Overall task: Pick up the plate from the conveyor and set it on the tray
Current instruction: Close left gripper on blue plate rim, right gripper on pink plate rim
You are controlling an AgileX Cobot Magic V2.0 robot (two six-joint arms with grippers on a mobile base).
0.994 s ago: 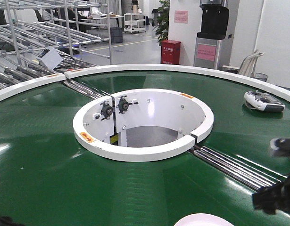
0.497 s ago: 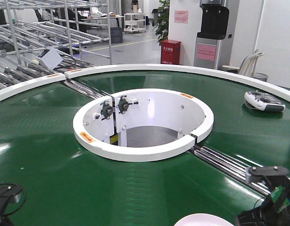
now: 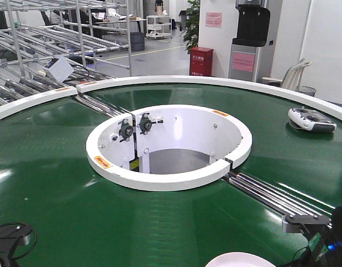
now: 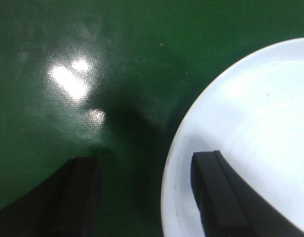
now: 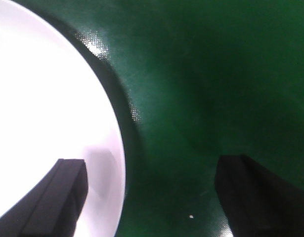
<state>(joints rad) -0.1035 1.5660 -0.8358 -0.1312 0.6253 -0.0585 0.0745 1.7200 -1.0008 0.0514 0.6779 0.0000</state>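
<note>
The plate [image 3: 240,260], white, round, smooth and glossy, was seen lying flat on the conveyor [image 3: 59,183], not yet lifted; no tray was in view. Its rim was straddled on opposite sides by the wide-spread black fingers [image 4: 216,192] of the left gripper [image 4: 144,165] and the right gripper [image 5: 152,165], with nothing held. Around the plate, shiny dark green belt with a fine weave was shown.

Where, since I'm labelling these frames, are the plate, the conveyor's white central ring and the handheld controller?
plate [image 4: 250,108]: left wrist view, its flat inner face.
white central ring [image 3: 159,181]: front view, its near top edge.
handheld controller [image 3: 311,119]: front view, middle of its body.
</note>
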